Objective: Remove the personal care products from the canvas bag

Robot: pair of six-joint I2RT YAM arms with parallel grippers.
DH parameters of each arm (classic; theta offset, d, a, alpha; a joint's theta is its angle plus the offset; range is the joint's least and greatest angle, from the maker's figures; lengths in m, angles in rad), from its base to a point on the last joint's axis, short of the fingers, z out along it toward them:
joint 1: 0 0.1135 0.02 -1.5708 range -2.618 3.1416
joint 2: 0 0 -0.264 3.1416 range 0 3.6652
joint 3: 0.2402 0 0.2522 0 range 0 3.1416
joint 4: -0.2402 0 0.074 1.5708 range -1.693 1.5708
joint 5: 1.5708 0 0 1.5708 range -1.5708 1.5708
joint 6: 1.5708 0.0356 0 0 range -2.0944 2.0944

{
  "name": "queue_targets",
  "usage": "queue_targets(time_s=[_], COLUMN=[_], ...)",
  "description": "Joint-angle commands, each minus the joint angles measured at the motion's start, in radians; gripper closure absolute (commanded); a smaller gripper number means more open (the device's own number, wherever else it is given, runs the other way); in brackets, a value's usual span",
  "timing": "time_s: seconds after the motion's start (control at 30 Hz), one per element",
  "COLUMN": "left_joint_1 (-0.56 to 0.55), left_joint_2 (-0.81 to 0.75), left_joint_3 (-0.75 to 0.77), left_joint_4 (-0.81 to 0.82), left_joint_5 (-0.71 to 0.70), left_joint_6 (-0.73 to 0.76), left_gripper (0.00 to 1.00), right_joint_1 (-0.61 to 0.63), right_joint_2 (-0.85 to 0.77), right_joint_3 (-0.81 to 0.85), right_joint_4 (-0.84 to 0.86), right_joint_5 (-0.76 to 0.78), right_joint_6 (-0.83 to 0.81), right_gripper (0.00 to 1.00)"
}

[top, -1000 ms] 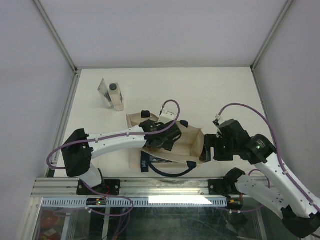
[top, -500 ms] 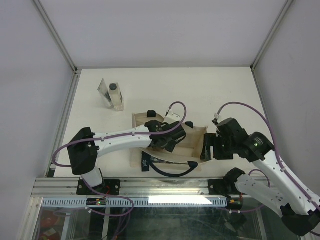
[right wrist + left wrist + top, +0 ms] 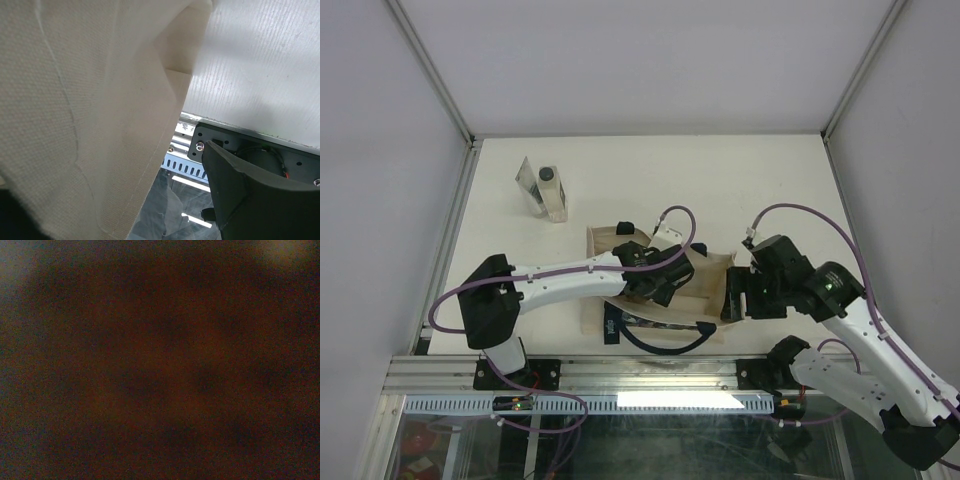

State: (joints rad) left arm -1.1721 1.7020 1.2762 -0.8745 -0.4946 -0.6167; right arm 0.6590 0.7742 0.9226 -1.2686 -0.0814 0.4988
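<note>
Surrounding the left pincer (image 3: 656, 288), the canvas bag (image 3: 708, 278) hides its fingertips.

The white tubular left arm (image 3: 558, 276) and matching right arm (image 3: 883, 348) have chunky black joints, looping purple cables (image 3: 672, 210) and bolted black bases (image 3: 545, 372); the right pincer (image 3: 730, 297) is angular matte black.

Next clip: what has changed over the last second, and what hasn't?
The left gripper pushed right, deeper into the canvas bag, and the bag's far left corner slid right with it. No product was lifted out. Unchanged: the right gripper at the bag's right rim, and the flat tube and clear bottle at the far left of the table.
</note>
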Motion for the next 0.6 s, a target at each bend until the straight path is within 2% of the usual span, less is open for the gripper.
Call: queue_targets(time_s=[0.0, 0.1, 0.3, 0.57], left_joint_1=[-0.014, -0.015, -0.015, -0.010], left_joint_2=[0.015, 0.005, -0.029, -0.040], left_joint_3=[-0.028, -0.009, 0.094, 0.253], left_joint_4=[-0.001, -0.017, -0.065, -0.129], left_joint_5=[0.068, 0.060, 0.040, 0.022], left_joint_6=[0.014, 0.016, 0.029, 0.034], left_gripper=[0.19, 0.34, 0.71, 0.98], right_joint_1=[0.003, 0.002, 0.002, 0.003], right_joint_2=[-0.003, 0.002, 0.002, 0.010], right_joint_3=[0.051, 0.055, 0.062, 0.068], right_joint_4=[0.003, 0.003, 0.005, 0.012], right_joint_5=[0.023, 0.023, 0.027, 0.032], right_joint_6=[-0.020, -0.023, -0.022, -0.020], right_gripper=[0.25, 0.25, 0.25, 0.25])
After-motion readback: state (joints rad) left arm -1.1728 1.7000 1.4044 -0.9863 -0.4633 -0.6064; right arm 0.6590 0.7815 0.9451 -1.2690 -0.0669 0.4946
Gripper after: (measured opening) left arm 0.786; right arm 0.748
